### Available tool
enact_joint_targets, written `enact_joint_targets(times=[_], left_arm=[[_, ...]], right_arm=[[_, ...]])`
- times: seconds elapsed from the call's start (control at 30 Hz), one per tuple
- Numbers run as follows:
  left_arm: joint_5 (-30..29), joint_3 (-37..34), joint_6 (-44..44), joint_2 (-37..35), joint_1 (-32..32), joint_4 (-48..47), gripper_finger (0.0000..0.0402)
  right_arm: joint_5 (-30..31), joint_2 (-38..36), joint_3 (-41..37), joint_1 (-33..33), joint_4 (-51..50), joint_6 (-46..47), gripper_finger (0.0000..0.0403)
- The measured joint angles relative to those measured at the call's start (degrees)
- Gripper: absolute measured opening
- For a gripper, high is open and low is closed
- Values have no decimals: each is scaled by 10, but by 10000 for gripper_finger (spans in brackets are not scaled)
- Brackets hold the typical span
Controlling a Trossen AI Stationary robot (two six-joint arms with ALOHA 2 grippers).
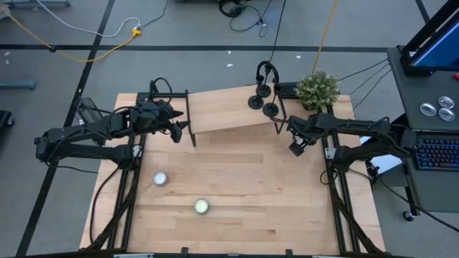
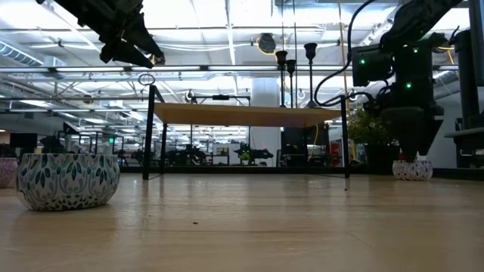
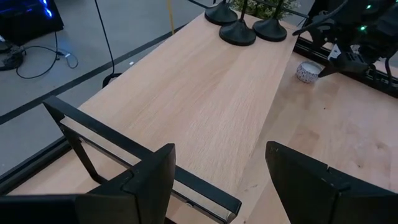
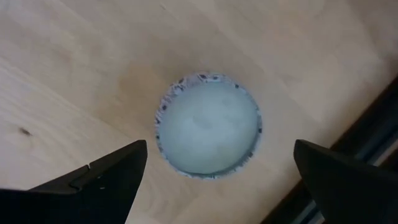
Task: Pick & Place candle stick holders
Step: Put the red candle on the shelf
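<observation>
Honestly, the right gripper, fingers apart, is hovering right over a candle, while the candle stick holders are standing upright on the raised shelf just beside it.

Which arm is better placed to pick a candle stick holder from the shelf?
Right, probably: the right gripper hangs open near the three candle stick holders; the left gripper is at the shelf's far end.

Three black candle stick holders on a pale wood shelf with black legs, light wood table, white candle in a blue-speckled pot, teal leaf-patterned white bowl, green plant, dark arms.
</observation>
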Motion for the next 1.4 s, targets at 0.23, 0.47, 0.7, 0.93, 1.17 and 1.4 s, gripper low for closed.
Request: enact_joint_targets(times=[0.23, 0.47, 0.7, 0.93, 1.17, 1.4], left_arm=[[0, 0, 0, 0, 0, 0, 253], [0, 0, -2, 0, 0, 0, 253], [0, 0, -3, 0, 0, 0, 253], [1, 0, -12, 0, 0, 0, 253], [1, 0, -13, 0, 0, 0, 253], [1, 0, -13, 0, 0, 0, 253]], right_arm=[[-2, 0, -15, 0, 51, -4, 400], [-1, 0, -44, -24, 102, -7, 400], [-3, 0, -65, -35, 137, -15, 400], [-18, 0, -96, -35, 187, -6, 400], [-18, -1, -106, -35, 185, 8, 400], [-20, -1, -106, -35, 179, 9, 394]])
